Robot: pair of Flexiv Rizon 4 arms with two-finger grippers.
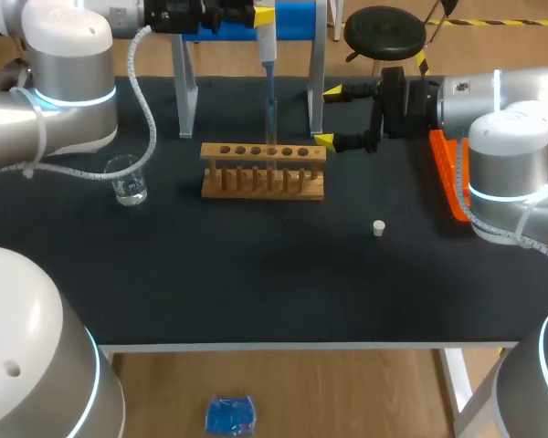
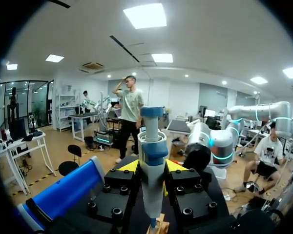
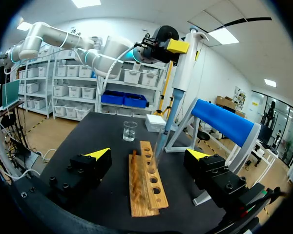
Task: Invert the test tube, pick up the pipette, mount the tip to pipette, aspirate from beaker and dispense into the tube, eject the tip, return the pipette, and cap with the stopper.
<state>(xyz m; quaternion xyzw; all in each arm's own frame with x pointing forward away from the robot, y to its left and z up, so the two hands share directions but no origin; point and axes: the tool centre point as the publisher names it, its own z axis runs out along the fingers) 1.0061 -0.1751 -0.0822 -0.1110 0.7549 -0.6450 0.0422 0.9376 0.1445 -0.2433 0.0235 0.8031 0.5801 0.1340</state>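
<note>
The right gripper point(image 3: 150, 155) has its two fingers spread wide, and the wooden rack point(image 3: 146, 187) lies on the black table point(image 3: 88, 136) below them, touching neither. Above the rack the left gripper point(image 3: 178, 47) holds the pipette point(image 3: 184, 63) nearly upright, its thin tip down at the rack's holes. A glass beaker point(image 3: 130, 130) stands to the left of the rack.

Head view: left claw point(image 1: 263, 15) & top of pipette point(image 1: 268, 50) cut off at upper edge. Left wrist view: pipette's lower end and wooden rack point(image 2: 159, 227) mostly out of frame. Liquid in test tube point(image 1: 271, 128) too small to tell.
</note>
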